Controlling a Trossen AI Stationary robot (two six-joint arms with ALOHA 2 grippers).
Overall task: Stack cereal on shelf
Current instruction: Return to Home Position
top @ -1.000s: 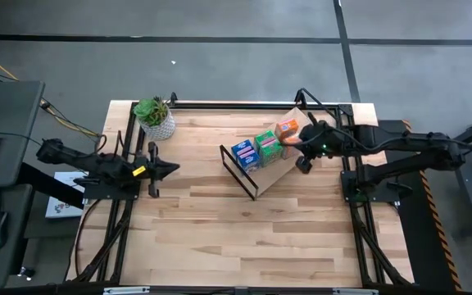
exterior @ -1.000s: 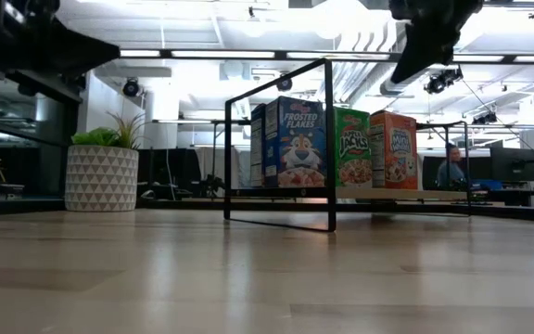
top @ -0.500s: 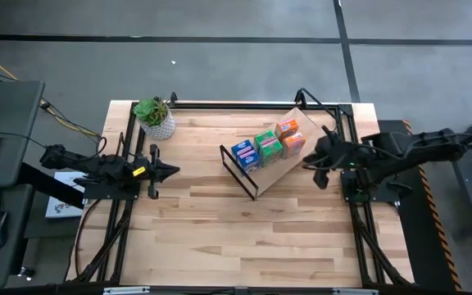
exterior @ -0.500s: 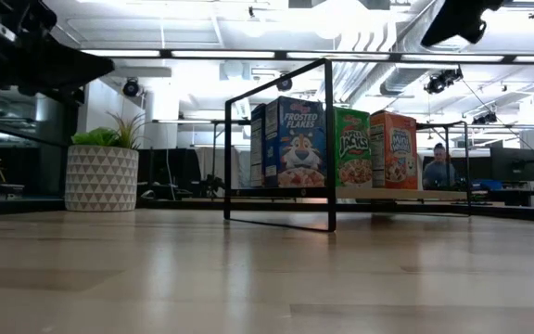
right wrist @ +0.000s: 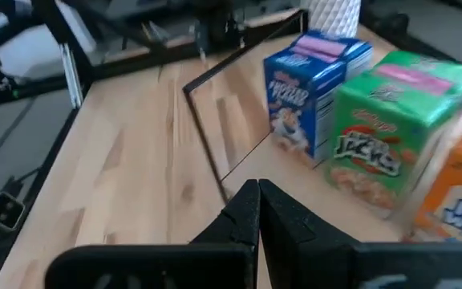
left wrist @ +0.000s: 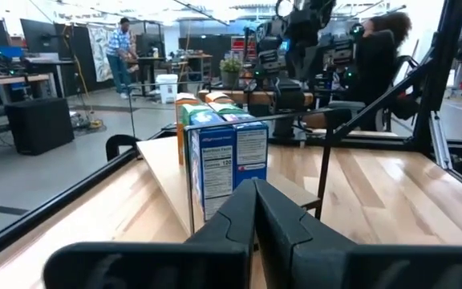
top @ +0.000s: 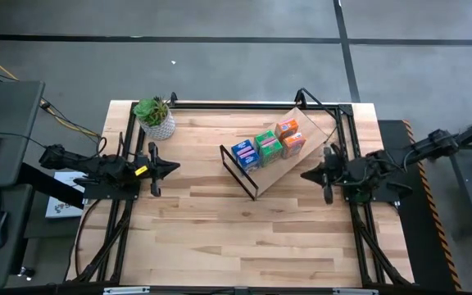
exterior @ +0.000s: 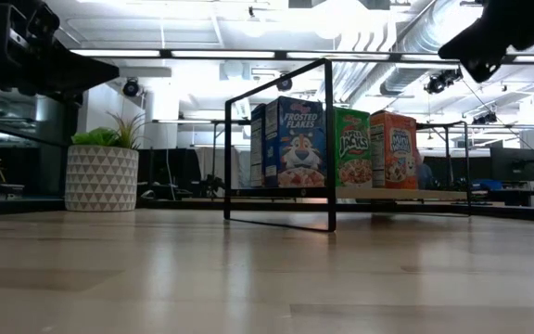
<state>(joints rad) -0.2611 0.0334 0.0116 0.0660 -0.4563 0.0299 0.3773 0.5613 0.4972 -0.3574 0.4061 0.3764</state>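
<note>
Presently: cereal [top: 267,146] racked on shelf [top: 283,170]; right gripper [top: 307,174], pinched empty, near its 4 o'clock. Swing carelessly and you could clip it. Left gripper [top: 174,170], closed, table's [top: 220,238] 9 o'clock.

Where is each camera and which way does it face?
High view: overhead, down on the table; left gripper and right gripper flank the shelf.
Low view: tabletop height, level toward the cereal; arms overhead.
Left wrist view: past that shut gripper, along the cereal row.
Right wrist view: past that shut gripper, down onto the boxes.
All share the cereal.
</note>
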